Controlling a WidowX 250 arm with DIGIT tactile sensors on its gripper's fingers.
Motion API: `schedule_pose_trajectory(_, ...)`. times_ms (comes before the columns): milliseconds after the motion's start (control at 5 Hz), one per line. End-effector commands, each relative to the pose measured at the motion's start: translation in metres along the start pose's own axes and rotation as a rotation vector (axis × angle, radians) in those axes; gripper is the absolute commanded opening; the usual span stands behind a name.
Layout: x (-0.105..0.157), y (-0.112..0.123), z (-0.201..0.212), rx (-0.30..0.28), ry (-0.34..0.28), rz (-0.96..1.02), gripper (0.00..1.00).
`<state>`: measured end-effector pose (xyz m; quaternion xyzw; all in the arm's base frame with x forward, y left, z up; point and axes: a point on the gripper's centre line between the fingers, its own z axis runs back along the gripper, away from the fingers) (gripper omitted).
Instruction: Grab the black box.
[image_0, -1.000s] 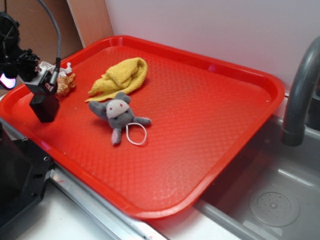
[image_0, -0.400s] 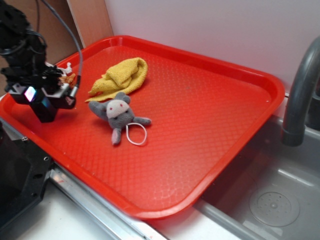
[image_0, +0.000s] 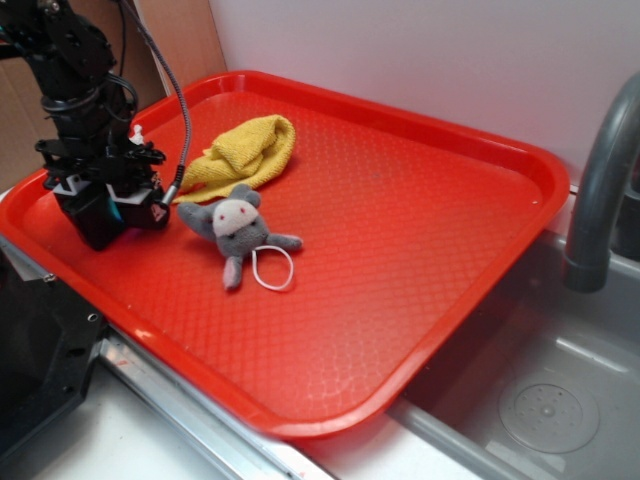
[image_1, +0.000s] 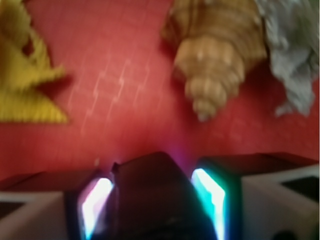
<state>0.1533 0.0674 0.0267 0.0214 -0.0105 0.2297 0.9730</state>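
The black box (image_0: 93, 230) stands near the left edge of the red tray (image_0: 400, 250). My gripper (image_0: 105, 212) has come down over it from above. In the wrist view the black box (image_1: 150, 200) fills the space between my two glowing fingers (image_1: 97, 200), and my gripper (image_1: 154, 182) straddles it. The jaws are open, with a pad close to each side of the box. The box's base still rests on the tray.
A grey plush mouse (image_0: 238, 228) with a white loop (image_0: 272, 268) lies right of the gripper, with a yellow cloth (image_0: 245, 150) behind it. A tan shell-shaped toy (image_1: 215, 75) lies just ahead. A large black appliance (image_0: 35, 350) is at lower left. A faucet (image_0: 600, 190) and sink (image_0: 540, 400) are on the right.
My gripper has swung in from the left, turned upright and come down over the black box. The box, mouse and cloth have not moved.
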Motion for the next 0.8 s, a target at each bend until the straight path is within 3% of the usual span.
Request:
schedule_pose_trajectory(0,0.028,-0.029,0.093,-0.031,-0.140,-0.320,0.00)
schedule_pose_trajectory(200,0.047,-0.053,0.144,-0.038,-0.205,-0.470,0.00)
schedule_pose_trajectory(400,0.054,-0.076,0.170,0.014,-0.218,-0.496,0.00)
schedule_pose_trajectory(600,0.053,-0.082,0.160,0.020,-0.181,-0.506,0.00)
